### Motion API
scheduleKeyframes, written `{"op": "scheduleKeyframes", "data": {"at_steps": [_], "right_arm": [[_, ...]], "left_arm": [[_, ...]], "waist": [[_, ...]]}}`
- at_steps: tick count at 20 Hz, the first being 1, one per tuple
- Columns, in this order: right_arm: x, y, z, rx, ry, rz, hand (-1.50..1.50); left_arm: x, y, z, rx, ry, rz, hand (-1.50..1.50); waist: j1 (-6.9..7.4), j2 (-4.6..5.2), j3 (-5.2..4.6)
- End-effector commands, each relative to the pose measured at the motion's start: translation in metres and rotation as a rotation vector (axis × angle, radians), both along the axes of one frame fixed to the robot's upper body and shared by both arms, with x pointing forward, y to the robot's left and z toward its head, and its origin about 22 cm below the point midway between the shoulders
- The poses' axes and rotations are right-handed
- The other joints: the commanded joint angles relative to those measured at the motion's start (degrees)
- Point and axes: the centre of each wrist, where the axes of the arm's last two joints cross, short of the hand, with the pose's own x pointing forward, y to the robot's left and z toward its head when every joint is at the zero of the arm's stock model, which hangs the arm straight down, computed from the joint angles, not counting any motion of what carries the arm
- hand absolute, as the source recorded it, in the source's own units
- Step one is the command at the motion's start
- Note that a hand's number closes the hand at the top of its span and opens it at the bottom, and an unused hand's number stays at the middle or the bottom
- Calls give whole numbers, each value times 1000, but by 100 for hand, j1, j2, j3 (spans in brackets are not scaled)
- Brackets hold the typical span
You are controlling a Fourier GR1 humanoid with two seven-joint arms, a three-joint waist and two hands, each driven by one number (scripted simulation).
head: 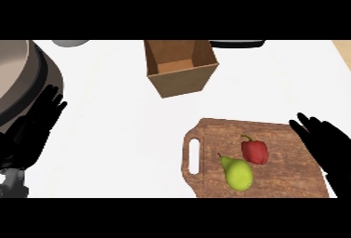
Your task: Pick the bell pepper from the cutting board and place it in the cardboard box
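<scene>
Right hand [328,144] open, fingers straight, over cutting board's [288,139] right edge, just beside bell pepper [255,152], likely staged for a side grasp. Pepper lying near board's middle, long axis roughly up-down in view, stem aimed up-left toward cardboard box [179,69]. Pear [238,174] close below-left, stem pointing away from pepper. Box open-topped, well apart on worktop [116,130]. Left hand [34,130] resting open at left edge.

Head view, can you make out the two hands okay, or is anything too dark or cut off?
Head view: both hands read as flat black shapes, left hand and right hand, surface detail lost; the cutting board is cut off at the lower edge; the bell pepper and cardboard box are evenly lit.
</scene>
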Motion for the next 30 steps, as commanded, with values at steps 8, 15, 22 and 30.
{"op": "scheduleKeyframes", "data": {"at_steps": [8, 15, 22, 30], "right_arm": [[19, 70, 6, -62, 217, -148, -150], [35, 70, -2, -110, 266, -167, -150], [44, 61, -14, -95, 284, -146, -150], [45, 73, -27, -94, 228, -104, -150]], "left_arm": [[-5, -12, 1, -2, 11, 5, 0], [3, 4, 6, 5, 16, 3, 0], [-9, 25, -20, 7, 8, 27, 0], [-12, -2, -15, 0, -6, 32, 0]], "waist": [[-40, -21, 29], [-98, -21, 31], [-107, -16, 33], [-104, -20, 35]]}}
